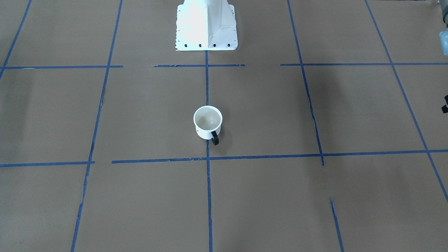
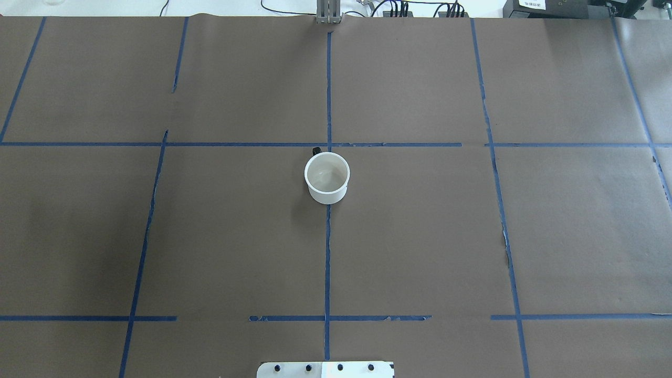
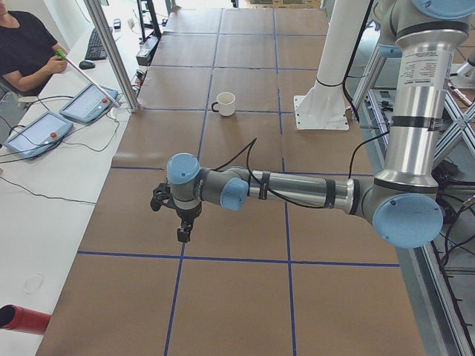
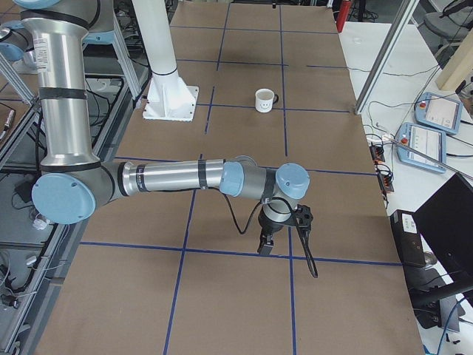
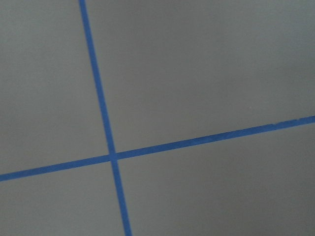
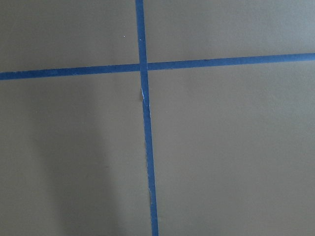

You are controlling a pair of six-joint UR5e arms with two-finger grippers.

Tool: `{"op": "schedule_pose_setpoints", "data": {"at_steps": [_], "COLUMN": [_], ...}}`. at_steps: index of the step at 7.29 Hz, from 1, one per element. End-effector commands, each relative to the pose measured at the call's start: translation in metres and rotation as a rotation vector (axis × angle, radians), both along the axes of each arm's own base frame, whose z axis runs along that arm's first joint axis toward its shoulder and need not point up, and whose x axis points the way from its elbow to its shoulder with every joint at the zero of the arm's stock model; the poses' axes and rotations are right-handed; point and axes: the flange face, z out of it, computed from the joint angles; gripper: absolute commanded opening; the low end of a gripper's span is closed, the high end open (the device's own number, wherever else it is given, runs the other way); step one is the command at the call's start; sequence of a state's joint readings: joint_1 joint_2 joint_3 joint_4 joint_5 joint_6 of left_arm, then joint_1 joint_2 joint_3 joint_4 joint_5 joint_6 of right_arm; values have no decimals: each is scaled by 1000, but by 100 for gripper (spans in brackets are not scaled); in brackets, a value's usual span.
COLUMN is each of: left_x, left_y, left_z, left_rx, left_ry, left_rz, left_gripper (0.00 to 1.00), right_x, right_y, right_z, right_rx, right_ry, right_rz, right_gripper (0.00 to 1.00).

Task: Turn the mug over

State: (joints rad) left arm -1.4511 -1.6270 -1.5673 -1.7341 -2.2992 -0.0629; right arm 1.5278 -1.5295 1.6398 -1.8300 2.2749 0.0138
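Mug (image 2: 326,178) is upright, mouth up, on the worktop (image 2: 226,247), sitting right on the centre blue tape line (image 2: 327,252) and well apart from both my arms. Handle (image 1: 214,138) points to the operators' side. Smiley face (image 4: 263,106) shows in the right side view. My left pincer (image 3: 183,233) and right pincer (image 4: 264,248) hang pointing down over opposite ends of the worktop. Spread or pressed together, can't tell from side views alone. Both wrist cams show only brown paper (image 6: 221,147) and tape crossings.
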Motion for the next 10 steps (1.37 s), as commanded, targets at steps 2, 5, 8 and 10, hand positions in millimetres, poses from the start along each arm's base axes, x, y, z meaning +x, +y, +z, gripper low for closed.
{"op": "schedule_pose_setpoints", "data": {"at_steps": [2, 5, 8, 10], "left_x": [-33, -40, -41, -36], "left_y": [5, 19, 51, 55], "left_z": [17, 32, 41, 43], "left_rx": [-77, -86, -110, -156], "left_ry": [-11, -12, -8, 68], "left_rz": [-23, 11, 7, 9], "left_gripper": [100, 100, 100, 100], "right_x": [0, 0, 0, 0], "right_y": [0, 0, 1, 0], "right_z": [0, 0, 1, 0], "right_rx": [0, 0, -1, 0], "right_ry": [0, 0, 0, 0], "right_rz": [0, 0, 0, 0], "right_gripper": [100, 100, 100, 100]}}
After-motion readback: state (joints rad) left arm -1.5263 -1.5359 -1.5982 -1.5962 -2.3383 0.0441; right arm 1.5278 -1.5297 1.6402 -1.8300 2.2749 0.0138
